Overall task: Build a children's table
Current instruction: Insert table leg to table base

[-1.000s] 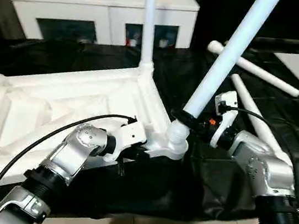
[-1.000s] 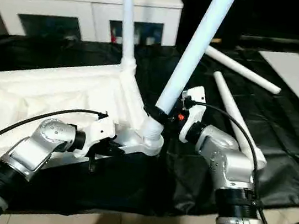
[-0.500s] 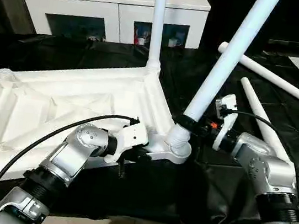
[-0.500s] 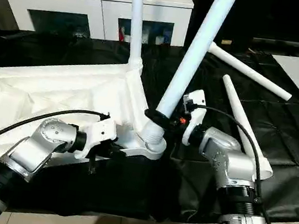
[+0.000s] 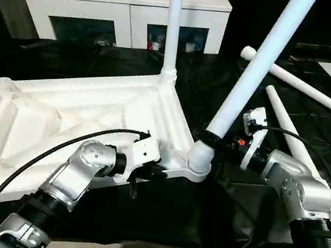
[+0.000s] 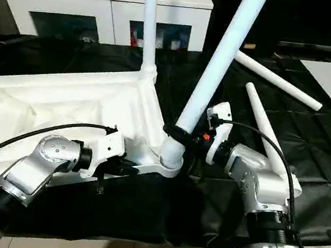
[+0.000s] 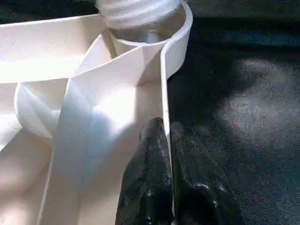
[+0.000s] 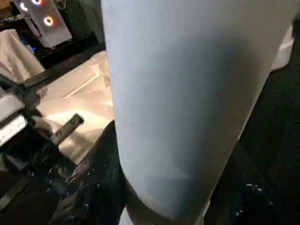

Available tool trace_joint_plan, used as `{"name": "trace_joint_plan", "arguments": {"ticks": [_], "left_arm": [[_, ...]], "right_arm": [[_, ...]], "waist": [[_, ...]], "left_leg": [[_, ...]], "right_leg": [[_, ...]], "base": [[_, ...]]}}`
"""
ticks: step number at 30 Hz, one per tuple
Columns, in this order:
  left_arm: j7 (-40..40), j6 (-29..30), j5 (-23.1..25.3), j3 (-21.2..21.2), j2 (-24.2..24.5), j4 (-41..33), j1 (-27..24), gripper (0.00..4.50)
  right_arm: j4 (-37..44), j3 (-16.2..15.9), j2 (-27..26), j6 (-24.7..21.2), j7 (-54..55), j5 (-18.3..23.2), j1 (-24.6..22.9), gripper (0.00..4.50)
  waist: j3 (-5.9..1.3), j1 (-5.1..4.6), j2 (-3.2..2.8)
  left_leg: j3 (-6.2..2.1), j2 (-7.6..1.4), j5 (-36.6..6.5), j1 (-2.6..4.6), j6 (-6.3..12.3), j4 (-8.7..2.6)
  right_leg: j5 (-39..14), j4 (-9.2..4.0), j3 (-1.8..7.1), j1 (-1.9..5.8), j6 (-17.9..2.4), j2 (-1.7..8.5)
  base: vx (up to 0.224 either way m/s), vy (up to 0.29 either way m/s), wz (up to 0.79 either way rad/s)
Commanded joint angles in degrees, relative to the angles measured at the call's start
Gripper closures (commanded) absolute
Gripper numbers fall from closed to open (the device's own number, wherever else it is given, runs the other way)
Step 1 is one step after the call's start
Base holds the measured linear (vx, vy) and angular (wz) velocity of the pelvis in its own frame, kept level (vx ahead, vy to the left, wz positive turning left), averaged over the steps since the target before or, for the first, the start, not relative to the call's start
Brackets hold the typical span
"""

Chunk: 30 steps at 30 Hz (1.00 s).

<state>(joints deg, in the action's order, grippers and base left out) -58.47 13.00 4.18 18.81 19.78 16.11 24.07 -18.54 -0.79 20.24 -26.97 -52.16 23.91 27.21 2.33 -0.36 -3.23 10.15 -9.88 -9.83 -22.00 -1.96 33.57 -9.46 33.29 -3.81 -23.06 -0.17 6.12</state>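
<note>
White cabinet (image 5: 126, 7), black floor cloth (image 5: 235, 201)

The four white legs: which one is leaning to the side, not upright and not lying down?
The leg held by the right gripper at the near corner socket. The far-corner leg stands upright; the two loose legs lie flat on the black cloth.
</note>
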Motion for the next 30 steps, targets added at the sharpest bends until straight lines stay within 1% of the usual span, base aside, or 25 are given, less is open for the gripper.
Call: {"name": "trace_joint_plan", "arguments": {"ticks": [1,2,4,5,8,10,12,14,15,17,18,20,21,22,23,24,25,26,27,28,29,30], "left_arm": [[-0.46,-0.90,-1.19,-0.09,0.82,0.13,-1.82,4.50],[-0.45,-0.97,-1.15,-0.04,0.89,0.15,-1.85,4.50],[-0.40,-1.02,-1.14,0.01,0.97,0.21,-1.84,4.50],[-0.36,-1.01,-1.14,0.02,0.98,0.21,-1.82,4.50],[-0.40,-1.04,-1.18,-0.01,1.07,0.23,-1.74,4.50],[-0.41,-1.05,-1.22,-0.04,1.05,0.30,-1.67,4.50],[-0.33,-1.07,-1.28,-0.09,1.13,0.19,-1.66,4.50],[-0.30,-1.06,-1.33,-0.12,1.13,0.16,-1.66,4.50],[0.12,-1.01,-1.27,-0.32,1.08,0.16,-1.59,4.50],[0.35,-0.97,-1.31,-0.49,1.05,0.13,-1.60,4.50],[0.52,-0.95,-1.37,-0.66,1.04,0.12,-1.61,4.50],[0.53,-0.95,-1.37,-0.67,1.04,0.12,-1.61,4.50],[0.69,-0.87,-1.43,-0.83,0.99,0.16,-1.57,4.50],[0.82,-0.81,-1.48,-0.92,0.94,0.24,-1.49,4.50],[0.94,-0.81,-1.49,-0.96,0.86,0.43,-1.36,4.50],[1.00,-0.83,-1.52,-0.98,0.84,0.52,-1.30,4.50],[1.07,-0.90,-1.52,-0.99,0.79,0.71,-1.17,4.50],[1.09,-0.91,-1.52,-0.99,0.77,0.78,-1.11,4.50],[1.13,-1.00,-1.45,-0.93,0.75,1.08,-0.82,4.50],[1.13,-1.10,-1.36,-0.88,0.79,1.26,-0.65,4.50],[1.14,-1.17,-1.33,-0.85,0.83,1.36,-0.56,4.50],[1.14,-1.19,-1.32,-0.83,0.84,1.39,-0.52,4.50]], "right_arm": [[0.58,-1.08,0.26,-1.19,-0.19,-0.62,-0.59,2.66],[0.74,-1.24,0.38,-1.49,-0.38,-0.56,-0.68,2.66],[0.98,-1.53,0.63,-1.78,-0.57,-0.52,-0.88,2.66],[0.92,-1.55,0.69,-1.69,-0.42,-0.69,-1.01,2.66],[0.10,-1.34,0.48,-0.68,0.37,-1.43,-1.16,2.66],[-0.65,-0.89,-0.01,0.23,1.05,-1.62,-1.16,2.66],[-1.19,-0.27,-0.73,1.25,2.22,-1.84,-1.48,2.66],[-1.21,-0.16,-0.85,1.35,2.49,-1.89,-1.63,2.66],[-1.04,0.53,-1.25,2.31,3.92,-2.11,-2.56,2.66],[-0.59,0.99,-1.52,2.90,4.87,-2.18,-3.33,2.66],[-0.04,1.32,-1.74,3.46,5.82,-2.35,-4.08,2.66],[0.01,1.34,-1.76,3.50,5.87,-2.36,-4.16,2.66],[1.21,1.61,-2.09,4.55,7.03,-2.71,-5.82,2.66],[2.21,1.70,-2.34,5.58,7.92,-3.14,-7.20,2.66],[3.45,1.93,-2.69,6.35,8.92,-3.40,-8.61,2.66],[4.20,2.07,-2.93,6.72,9.51,-3.54,-9.38,2.66],[5.28,1.82,-2.96,7.34,9.95,-4.08,-10.39,2.66],[5.69,1.68,-2.93,7.47,10.02,-4.27,-10.75,2.66],[7.85,0.42,-2.42,8.01,10.35,-5.40,-12.26,2.66],[8.98,-0.43,-2.02,8.15,10.39,-6.14,-12.84,2.66],[9.58,-0.92,-1.79,8.27,10.46,-6.54,-13.13,2.66],[9.82,-1.12,-1.70,8.25,10.45,-6.69,-13.23,2.66]], "waist": [[-3.51,0.53,1.36],[-3.55,0.49,1.36],[-3.50,0.48,1.30],[-3.54,0.50,1.33],[-3.57,0.52,1.16],[-3.63,0.50,1.26],[-3.56,0.47,1.18],[-3.55,0.41,1.19],[-3.54,0.44,0.91],[-3.50,0.37,1.02],[-3.52,0.31,0.97],[-3.51,0.19,1.00],[-3.44,0.19,0.73],[-3.47,0.22,0.42],[-3.47,0.32,0.13],[-3.52,0.30,0.13],[-3.59,0.24,0.31],[-3.62,0.26,0.30],[-3.63,0.25,0.19],[-3.51,0.22,-0.47],[-3.53,0.19,-0.18],[-3.58,0.26,-0.22]], "left_leg": [[-0.68,-2.60,-14.66,0.60,3.55,-3.98],[-0.67,-2.56,-14.67,0.55,3.57,-3.94],[-0.67,-2.63,-15.16,0.67,3.37,-3.99],[-0.63,-2.59,-15.02,0.66,3.35,-3.95],[-0.66,-2.59,-14.67,0.66,3.23,-3.95],[-0.63,-2.54,-14.34,0.61,3.37,-3.90],[-0.62,-2.53,-14.52,0.59,3.37,-3.92],[-0.67,-2.54,-15.02,0.58,3.17,-3.96],[-0.72,-2.55,-15.35,0.64,2.97,-4.00],[-0.72,-2.56,-15.95,0.61,2.70,-4.07],[-0.76,-2.57,-16.23,0.64,2.56,-4.10],[-0.79,-2.53,-16.95,0.65,2.40,-4.14],[-0.78,-2.50,-17.43,0.67,2.23,-4.21],[-0.74,-2.56,-17.83,0.85,1.98,-4.22],[-0.78,-2.58,-17.93,0.90,1.80,-4.23],[-0.82,-2.52,-18.04,0.76,1.76,-4.29],[-0.87,-2.46,-17.72,0.62,1.95,-4.32],[-0.86,-2.47,-17.59,0.67,2.06,-4.30],[-0.87,-2.50,-17.87,0.67,2.16,-4.31],[-0.83,-2.48,-18.82,0.82,1.84,-4.39],[-0.83,-2.45,-18.93,0.82,1.77,-4.36],[-0.89,-2.44,-18.93,0.76,1.83,-4.42]], "right_leg": [[-15.72,-3.68,1.80,2.58,-12.07,2.04],[-15.60,-3.63,1.81,2.63,-12.09,2.08],[-16.41,-3.69,1.83,2.51,-11.87,2.08],[-16.27,-3.69,1.84,2.54,-11.86,2.08],[-15.48,-3.60,1.84,2.55,-12.01,2.05],[-14.81,-3.53,1.82,2.62,-12.21,2.06],[-15.06,-3.59,1.82,2.55,-12.24,2.06],[-15.68,-3.61,1.79,2.60,-12.08,2.07],[-16.12,-3.64,1.79,2.56,-11.95,2.10],[-16.50,-3.75,1.80,2.54,-11.60,2.08],[-16.42,-3.75,1.79,2.54,-11.50,2.03],[-16.87,-3.76,1.77,2.51,-11.44,1.98],[-17.32,-3.94,1.75,2.48,-11.26,1.96],[-17.09,-4.08,1.85,2.34,-11.02,1.93],[-16.81,-3.99,1.87,2.27,-10.96,1.97],[-16.37,-3.94,1.86,2.41,-10.76,1.97],[-15.71,-3.91,1.77,2.58,-10.79,1.91],[-15.57,-3.89,1.76,2.53,-10.87,1.87],[-15.86,-3.85,1.76,2.51,-11.03,1.91],[-16.44,-4.13,1.72,2.33,-10.73,1.76],[-16.47,-4.15,1.71,2.38,-10.58,1.77],[-16.42,-4.08,1.73,2.50,-10.51,1.80]], "base": [[0.000,0.000,0.00],[0.000,0.000,0.00],[0.000,0.000,0.00],[0.000,0.000,0.00],[0.000,0.000,0.00],[0.000,0.000,0.00],[0.000,0.000,0.00],[0.000,0.000,0.00],[0.000,0.000,0.00],[0.000,0.000,0.00],[0.000,0.000,0.00],[0.000,0.000,0.00],[0.000,0.000,0.00],[0.000,0.000,0.00],[0.000,0.000,0.00],[0.000,0.000,0.00],[0.000,0.000,0.00],[0.000,0.000,0.00],[0.000,0.000,0.00],[0.000,0.000,0.00],[0.000,0.000,0.00],[0.000,0.000,0.00]]}}
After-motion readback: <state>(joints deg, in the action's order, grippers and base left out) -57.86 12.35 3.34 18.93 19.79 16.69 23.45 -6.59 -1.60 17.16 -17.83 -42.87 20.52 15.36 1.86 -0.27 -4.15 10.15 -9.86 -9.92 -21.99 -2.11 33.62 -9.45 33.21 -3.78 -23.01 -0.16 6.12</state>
